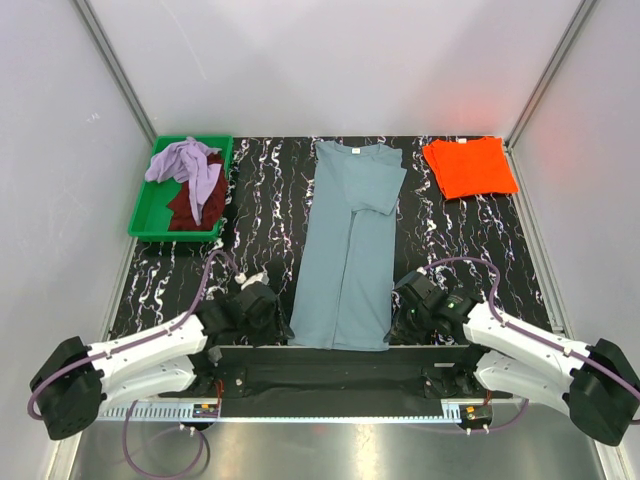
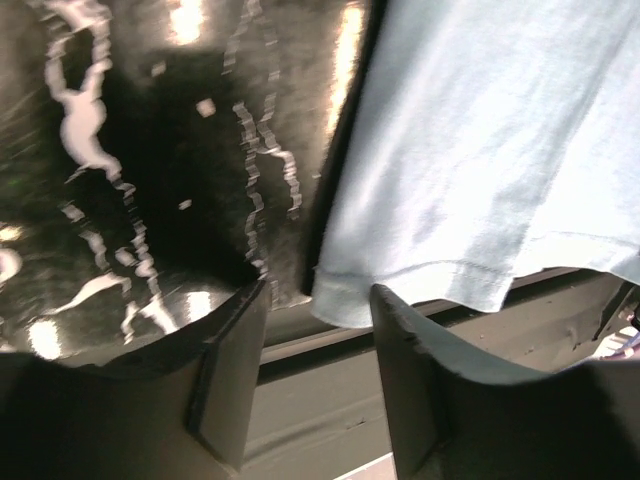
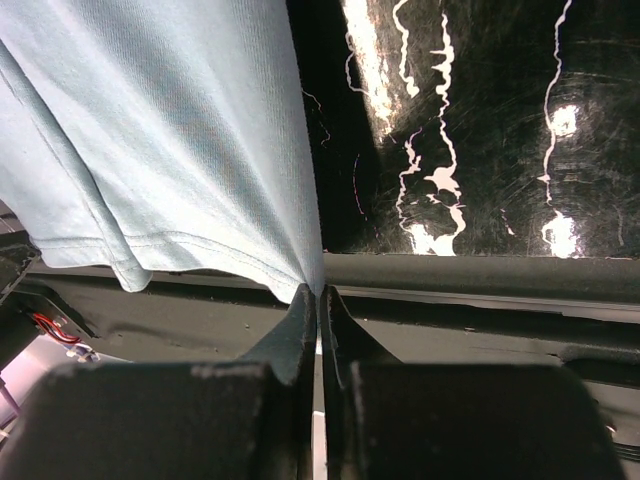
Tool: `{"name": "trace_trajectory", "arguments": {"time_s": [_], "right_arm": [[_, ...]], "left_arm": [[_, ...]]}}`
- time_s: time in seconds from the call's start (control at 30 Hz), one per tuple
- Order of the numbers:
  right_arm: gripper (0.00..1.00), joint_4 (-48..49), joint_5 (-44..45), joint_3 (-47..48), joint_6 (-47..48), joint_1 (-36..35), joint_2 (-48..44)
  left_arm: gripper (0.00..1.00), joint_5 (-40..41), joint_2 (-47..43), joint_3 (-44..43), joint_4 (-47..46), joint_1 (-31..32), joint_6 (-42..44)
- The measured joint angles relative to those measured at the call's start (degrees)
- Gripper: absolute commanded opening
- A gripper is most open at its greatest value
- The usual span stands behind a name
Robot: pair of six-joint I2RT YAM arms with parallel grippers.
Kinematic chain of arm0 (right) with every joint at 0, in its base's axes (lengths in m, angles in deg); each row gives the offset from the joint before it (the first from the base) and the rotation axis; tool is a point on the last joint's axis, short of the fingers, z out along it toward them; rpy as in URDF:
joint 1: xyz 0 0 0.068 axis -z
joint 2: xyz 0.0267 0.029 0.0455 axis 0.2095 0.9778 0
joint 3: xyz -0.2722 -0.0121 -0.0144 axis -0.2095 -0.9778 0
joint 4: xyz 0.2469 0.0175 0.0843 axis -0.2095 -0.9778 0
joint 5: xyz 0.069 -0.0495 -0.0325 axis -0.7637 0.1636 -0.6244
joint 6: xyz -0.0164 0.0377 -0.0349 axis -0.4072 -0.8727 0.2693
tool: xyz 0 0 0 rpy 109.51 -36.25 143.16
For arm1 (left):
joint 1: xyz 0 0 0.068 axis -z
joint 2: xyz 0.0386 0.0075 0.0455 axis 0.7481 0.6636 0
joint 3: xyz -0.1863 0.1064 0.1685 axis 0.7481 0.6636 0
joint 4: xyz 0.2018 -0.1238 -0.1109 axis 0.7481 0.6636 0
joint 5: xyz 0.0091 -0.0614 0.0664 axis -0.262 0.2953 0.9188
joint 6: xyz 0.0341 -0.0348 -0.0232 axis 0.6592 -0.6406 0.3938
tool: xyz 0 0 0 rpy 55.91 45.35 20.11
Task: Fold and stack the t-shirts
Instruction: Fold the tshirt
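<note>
Your right pincer [image 3: 320, 296] has its fingers together, nipping the near hem corner of the blue-grey t-shirt [image 1: 350, 250]. Your left pincer [image 2: 320, 300] stands apart, with the other hem corner just between its tips, not yet gripped. The shirt lies flat on the tabletop [image 1: 260, 200], stretching away from both pincers with its sides turned in, so you are likely starting the hem-to-collar fold. Next, close the left on its corner, then lift both evenly and carry the hem forward. The folded orange t-shirt [image 1: 470, 167] lies far ahead of the right pincer. The lavender t-shirt [image 1: 185, 160] and maroon t-shirt [image 1: 185, 212] sit crumpled far ahead of the left.
</note>
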Motion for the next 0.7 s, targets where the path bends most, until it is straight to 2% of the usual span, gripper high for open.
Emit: {"name": "trace_trajectory", "arguments": {"time_s": [0.2, 0.37, 0.5, 0.7], "right_arm": [[0.0, 0.0, 0.04, -0.02, 0.0, 0.0, -0.07], [0.0, 0.04, 0.04, -0.02, 0.0, 0.0, -0.02], [0.0, 0.04, 0.02, -0.02, 0.0, 0.0, -0.02], [0.0, -0.11, 0.09, -0.02, -0.04, 0.0, -0.09]], "left_arm": [[0.47, 0.24, -1.44, 0.83, 0.92, 0.0, -0.63], [0.43, -0.92, -0.04, 1.33, -2.21, 0.0, -0.52], [0.36, -2.23, 1.77, 1.6, -5.07, -0.02, -0.17], [0.15, -2.75, 3.15, 1.6, -5.7, -0.02, 0.63]]}}
